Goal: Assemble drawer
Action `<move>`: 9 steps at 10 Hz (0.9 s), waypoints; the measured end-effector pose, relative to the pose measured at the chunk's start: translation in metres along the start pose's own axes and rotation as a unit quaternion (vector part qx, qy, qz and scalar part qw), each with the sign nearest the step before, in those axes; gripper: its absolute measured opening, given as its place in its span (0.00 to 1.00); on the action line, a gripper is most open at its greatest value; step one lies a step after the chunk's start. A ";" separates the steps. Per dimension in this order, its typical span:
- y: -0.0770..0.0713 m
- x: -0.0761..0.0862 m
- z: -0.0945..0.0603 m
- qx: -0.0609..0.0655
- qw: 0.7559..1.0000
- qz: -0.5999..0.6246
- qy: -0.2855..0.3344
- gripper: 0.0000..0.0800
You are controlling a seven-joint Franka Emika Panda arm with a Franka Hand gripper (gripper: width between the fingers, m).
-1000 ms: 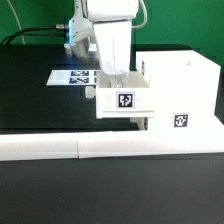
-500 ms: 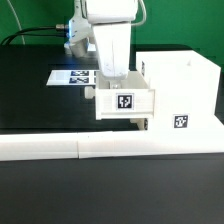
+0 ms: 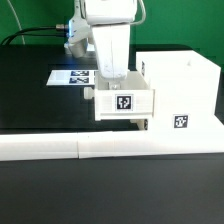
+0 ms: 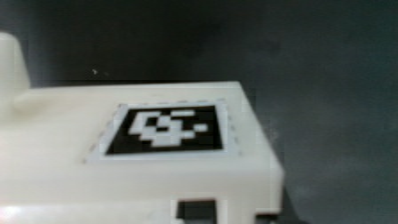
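Observation:
A small white tray (image 3: 124, 102) of the drawer, with a black-and-white tag on its front, sits against the left side of the large white casing (image 3: 185, 85) in the exterior view. The arm comes straight down onto it. My gripper (image 3: 113, 80) reaches the tray's top edge, where its tips are hidden. It appears shut, and no grip shows. In the wrist view the tray's tagged face (image 4: 178, 175) fills the lower left of the frame close up, with no fingers showing. The casing carries its own tag low on its front.
The marker board (image 3: 72, 77) lies flat on the black table behind the arm. A long low white bar (image 3: 60, 148) runs along the front, from the exterior view's left to below the casing. Cables hang at the back left.
The tray's front looks slightly lower and further left than one second ago. The arm has hardly moved.

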State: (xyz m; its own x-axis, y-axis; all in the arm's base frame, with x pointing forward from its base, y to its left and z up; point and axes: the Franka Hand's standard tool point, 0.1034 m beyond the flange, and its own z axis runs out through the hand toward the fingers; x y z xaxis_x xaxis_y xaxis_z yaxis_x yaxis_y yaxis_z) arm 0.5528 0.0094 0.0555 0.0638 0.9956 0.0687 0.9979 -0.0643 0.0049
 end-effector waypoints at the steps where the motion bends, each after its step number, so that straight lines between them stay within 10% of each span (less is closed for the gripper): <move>1: 0.000 0.000 0.000 0.000 1.000 -0.002 0.000 0.05; 9: -0.001 -0.004 0.000 0.007 1.000 -0.030 -0.003 0.05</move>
State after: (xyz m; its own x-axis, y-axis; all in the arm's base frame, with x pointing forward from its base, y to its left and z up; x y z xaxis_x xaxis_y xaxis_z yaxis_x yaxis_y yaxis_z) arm 0.5514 0.0052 0.0554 0.0042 0.9980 0.0632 1.0000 -0.0039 -0.0050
